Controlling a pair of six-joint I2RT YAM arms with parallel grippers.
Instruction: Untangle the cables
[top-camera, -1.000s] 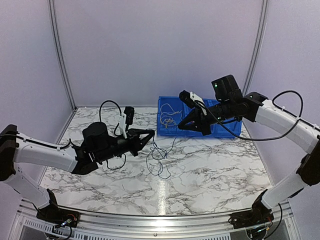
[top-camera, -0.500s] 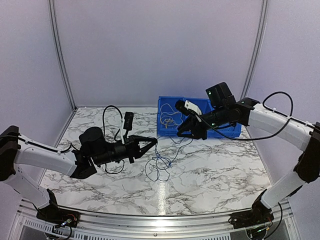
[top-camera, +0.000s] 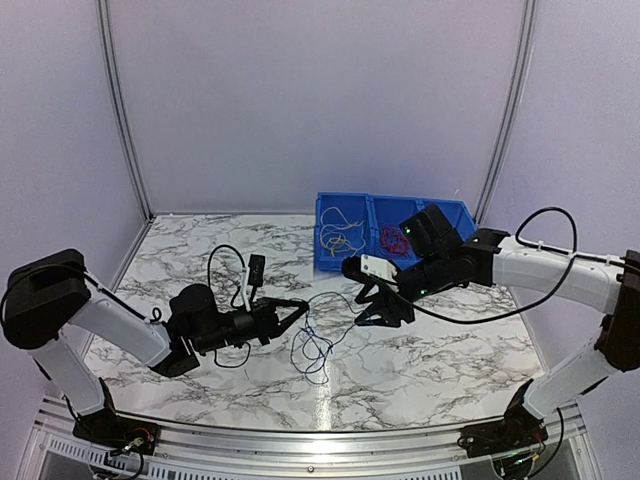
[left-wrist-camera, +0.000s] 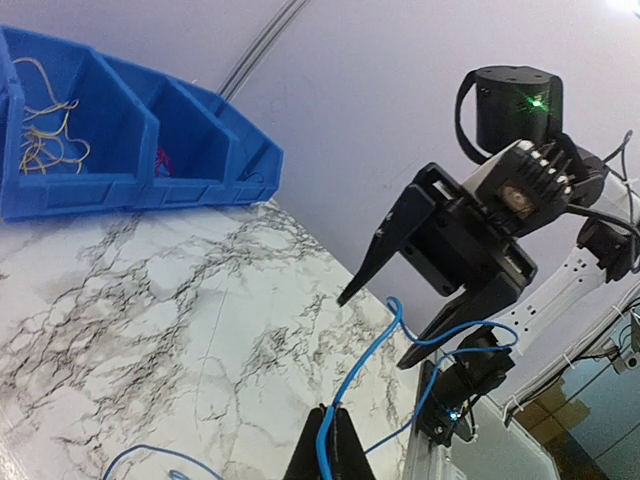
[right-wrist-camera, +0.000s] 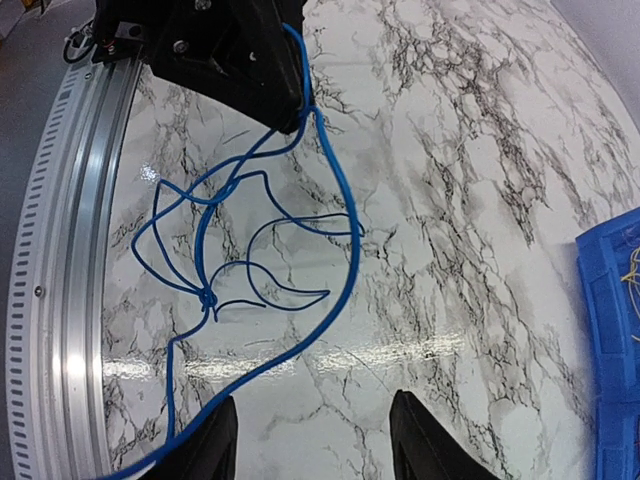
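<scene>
The left gripper (top-camera: 302, 308) pinches a blue cable (right-wrist-camera: 205, 297) over the marble table (top-camera: 430, 365). The right gripper (top-camera: 362, 308) hovers nearby, fingers spread.

The left gripper (top-camera: 303, 309) is closed on the blue wire (top-camera: 316, 348), whose loops hang above the table (top-camera: 450, 350). The right gripper (top-camera: 362, 308) faces it, jaws apart. Behind, the bin (top-camera: 328, 262) holds yellow-white wires (top-camera: 338, 235) and red wires (top-camera: 388, 238) in adjacent compartments.
</scene>
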